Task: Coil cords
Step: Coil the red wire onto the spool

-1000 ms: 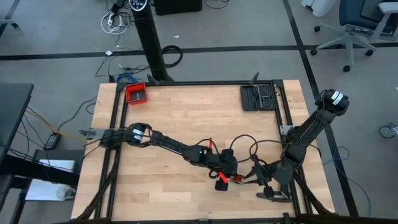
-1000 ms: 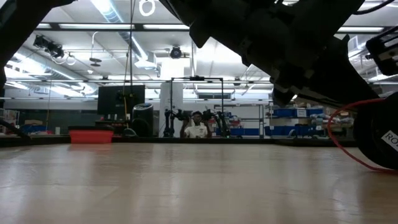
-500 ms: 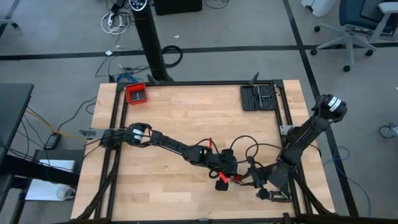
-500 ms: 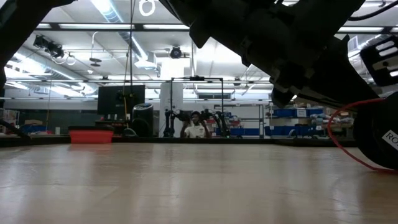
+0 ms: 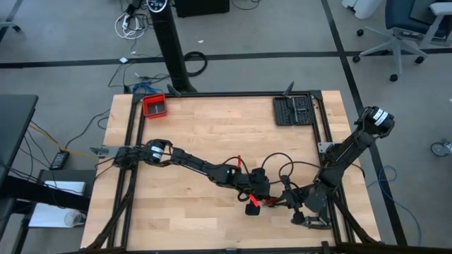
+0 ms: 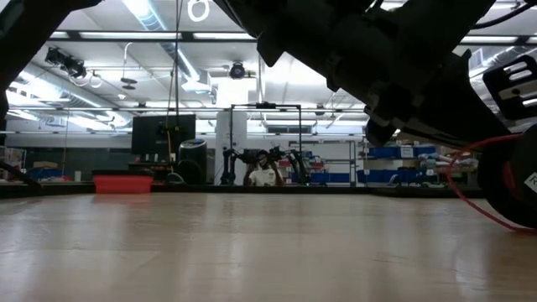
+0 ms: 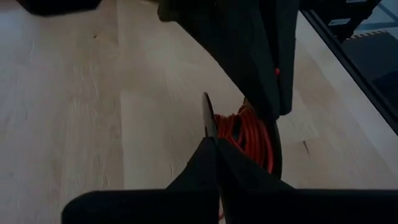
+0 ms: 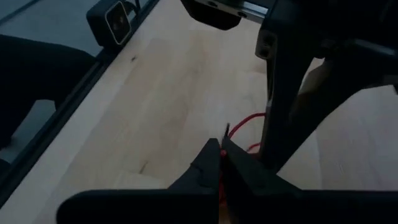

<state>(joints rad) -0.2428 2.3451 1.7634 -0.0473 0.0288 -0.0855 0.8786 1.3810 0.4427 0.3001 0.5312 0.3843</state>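
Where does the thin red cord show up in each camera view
High view: red cord, lower middle, between both grippers.
Low view: red strand at far right edge.
Left wrist view: coiled bundle, center.
Right wrist view: short strand, center.
Shared landmark: the wooden table.

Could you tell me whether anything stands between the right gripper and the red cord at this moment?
Nothing visible does. The right gripper is shut with the red cord running out from between its fingertips. The left gripper is shut beside the cord's coiled bundle, close by but not blocking.

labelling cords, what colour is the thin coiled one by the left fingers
Red-orange. The cord shows best in the left wrist view, bundled on the wood.
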